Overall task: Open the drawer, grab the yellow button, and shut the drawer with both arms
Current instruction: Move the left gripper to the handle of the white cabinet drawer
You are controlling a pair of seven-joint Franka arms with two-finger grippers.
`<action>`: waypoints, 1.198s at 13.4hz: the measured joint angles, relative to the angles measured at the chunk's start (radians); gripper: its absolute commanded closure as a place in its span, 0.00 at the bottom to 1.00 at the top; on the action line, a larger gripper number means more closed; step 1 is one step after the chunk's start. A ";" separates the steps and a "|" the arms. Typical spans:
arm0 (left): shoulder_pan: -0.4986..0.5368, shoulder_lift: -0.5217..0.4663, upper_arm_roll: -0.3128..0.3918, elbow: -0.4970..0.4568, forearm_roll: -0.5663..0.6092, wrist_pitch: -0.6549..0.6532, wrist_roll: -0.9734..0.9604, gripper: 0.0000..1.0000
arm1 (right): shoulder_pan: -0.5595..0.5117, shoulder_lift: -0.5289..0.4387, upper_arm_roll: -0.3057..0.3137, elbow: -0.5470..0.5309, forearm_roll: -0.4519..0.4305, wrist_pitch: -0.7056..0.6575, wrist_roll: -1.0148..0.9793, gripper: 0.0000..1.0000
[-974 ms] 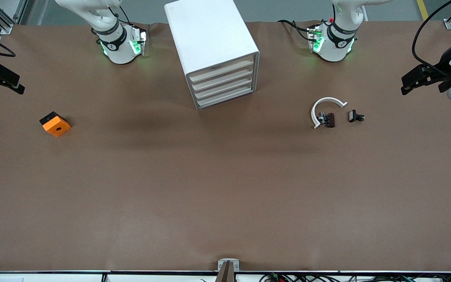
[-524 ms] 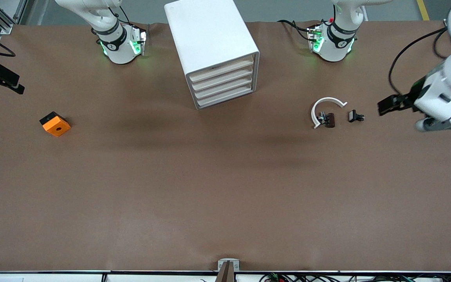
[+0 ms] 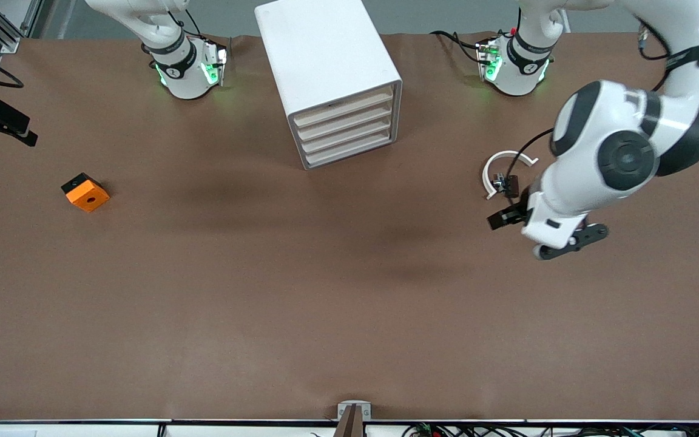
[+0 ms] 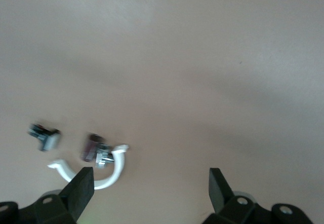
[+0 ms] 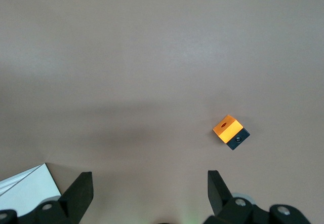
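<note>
The cabinet (image 3: 331,79) stands at the upper centre of the front view with all four slat fronts flush, so the drawer (image 3: 343,111) is not yet opened, and which of the four alike fronts holds the button cannot be told; the button itself shows in no view, presumably shut inside. The left gripper (image 3: 503,216) hangs at the right of the front view, over bare table just below the white arc clip (image 3: 503,172), its jaws spread wide with nothing between them, as the left wrist view confirms with the gripper (image 4: 151,188) framing empty mat; the right gripper (image 3: 2,124) waits at the left edge of the front view, and the right wrist view shows its jaws (image 5: 149,188) wide apart and empty too. The risks, as I judge them: the left arm is still high but near the clip and a smaller black clip (image 4: 44,136), which the arm hides in the front view, so a careless low sweep toward the cabinet could knock them; the cabinet stands free and skewed, so a pull on a slat front without the other arm bracing it could drag the whole box; a wrong front could be picked. The orange block (image 3: 85,192) lies at centre-left, well apart from the cabinet, and blocks nothing.
</note>
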 measured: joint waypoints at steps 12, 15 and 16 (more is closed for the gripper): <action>-0.352 0.249 -0.006 0.002 -0.267 0.080 -1.114 0.00 | 0.010 0.003 0.017 0.000 0.001 -0.004 0.000 0.00; -0.372 0.260 -0.006 0.003 -0.407 -0.017 -1.162 0.00 | 0.051 0.005 0.020 0.000 0.001 -0.004 0.000 0.00; -0.371 0.261 -0.005 0.003 -0.456 -0.054 -1.168 0.00 | 0.066 0.007 0.021 -0.001 0.001 -0.005 0.000 0.00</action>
